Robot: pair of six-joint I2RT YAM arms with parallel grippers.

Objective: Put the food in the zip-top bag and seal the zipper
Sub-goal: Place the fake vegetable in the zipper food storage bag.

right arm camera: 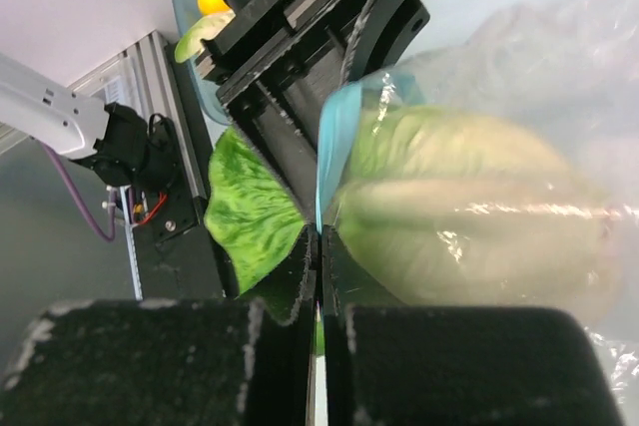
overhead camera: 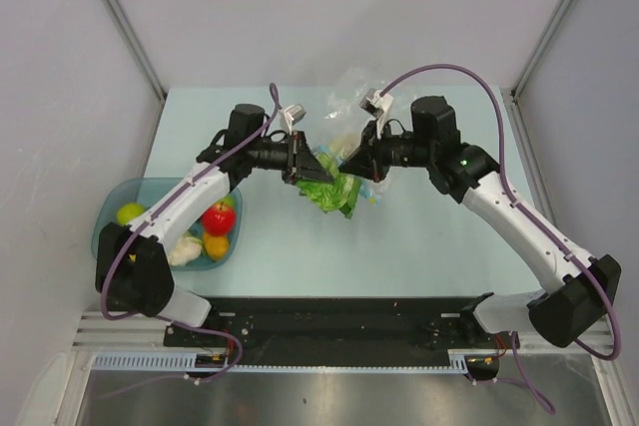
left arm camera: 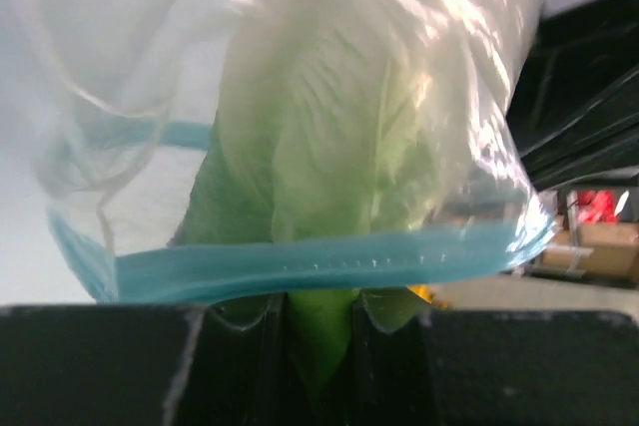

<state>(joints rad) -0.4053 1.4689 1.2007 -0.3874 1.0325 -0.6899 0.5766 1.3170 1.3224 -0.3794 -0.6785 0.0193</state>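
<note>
Zip-top bag (overhead camera: 351, 97) at table (overhead camera: 300, 236) centre, between both grippers. Mouth toward left gripper (left arm camera: 319, 311), body stretching away from it. Zipper (left arm camera: 329, 264) crosswise just beyond left fingertips, unsealed around lettuce (left arm camera: 339, 147). Lettuce long axis along bag: pale bulk inside, green end poking out, pinched by left fingers. Right gripper (right arm camera: 318, 266) clamped tight on zipper edge.
</note>
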